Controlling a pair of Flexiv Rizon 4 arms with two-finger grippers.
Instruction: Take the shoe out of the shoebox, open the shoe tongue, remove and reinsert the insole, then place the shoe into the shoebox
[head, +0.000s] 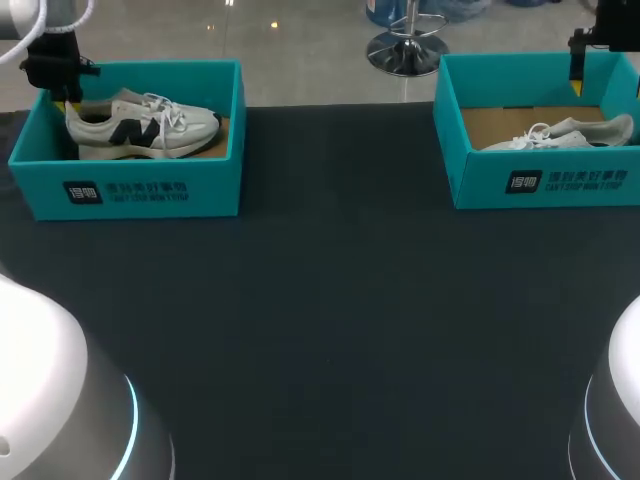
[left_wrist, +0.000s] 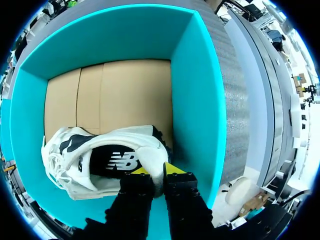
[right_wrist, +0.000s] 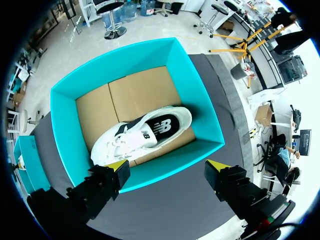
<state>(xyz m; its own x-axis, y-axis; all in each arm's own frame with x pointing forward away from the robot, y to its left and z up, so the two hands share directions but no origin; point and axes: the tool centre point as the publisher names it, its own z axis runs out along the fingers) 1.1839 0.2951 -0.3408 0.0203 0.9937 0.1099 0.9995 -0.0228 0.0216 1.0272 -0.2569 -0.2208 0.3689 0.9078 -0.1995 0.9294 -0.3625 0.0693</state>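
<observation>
Crosswise runs the left shoe — toe rightward.

The teal cardboard shoebox at upper left and the matching shoebox at upper right each carry a black square mark and dark lettering on the front wall, unreadable.

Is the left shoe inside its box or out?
Inside: the left shoe lies within the left shoebox's teal walls, over its cardboard floor.

White shoe w/ dark side logo: upright in teal left shoebox, heel clamped in my left gripper. 2nd shoe, also white: upright in teal right shoebox.
</observation>
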